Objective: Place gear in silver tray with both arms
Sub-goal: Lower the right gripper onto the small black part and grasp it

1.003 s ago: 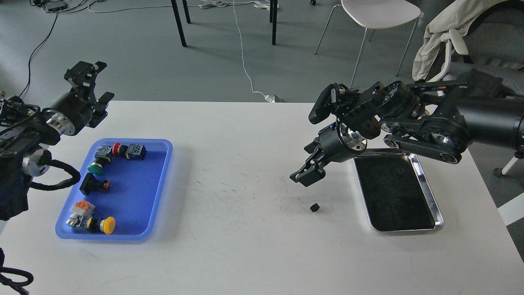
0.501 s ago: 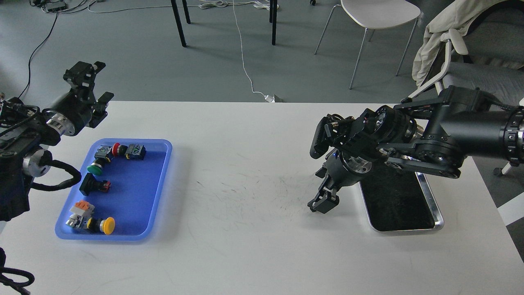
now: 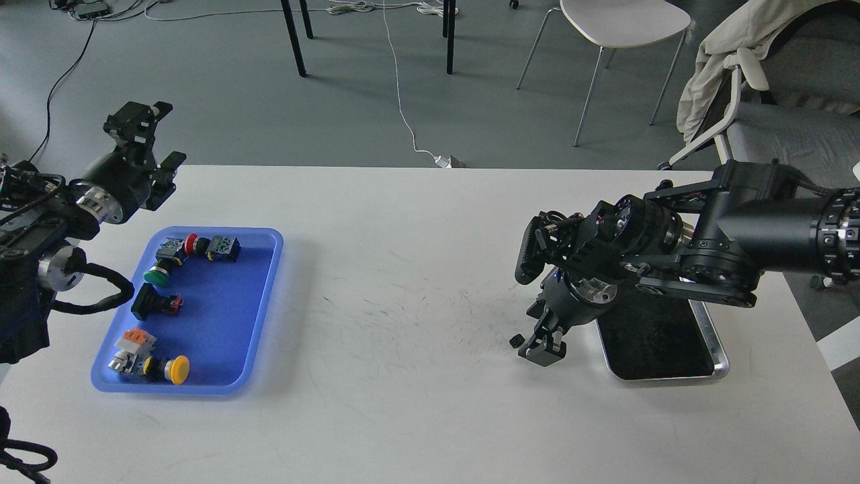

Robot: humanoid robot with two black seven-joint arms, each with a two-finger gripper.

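Head view: right end effector [image 3: 543,348] lowered onto tabletop [image 3: 403,403], gear [image 3: 516,341] just beside it, opening indiscernible; silver tray [image 3: 716,343] near right edge; left end effector [image 3: 146,134] raised, parted.

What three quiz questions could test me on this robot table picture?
1. True or false: the little black gear already lies inside the silver tray.
2. Which end effector is down near the gear: A) left B) right?
3. What colour is the tray holding the push buttons?

Key: 1 false, it is on the white table beside the right end effector. 2 B. 3 blue.
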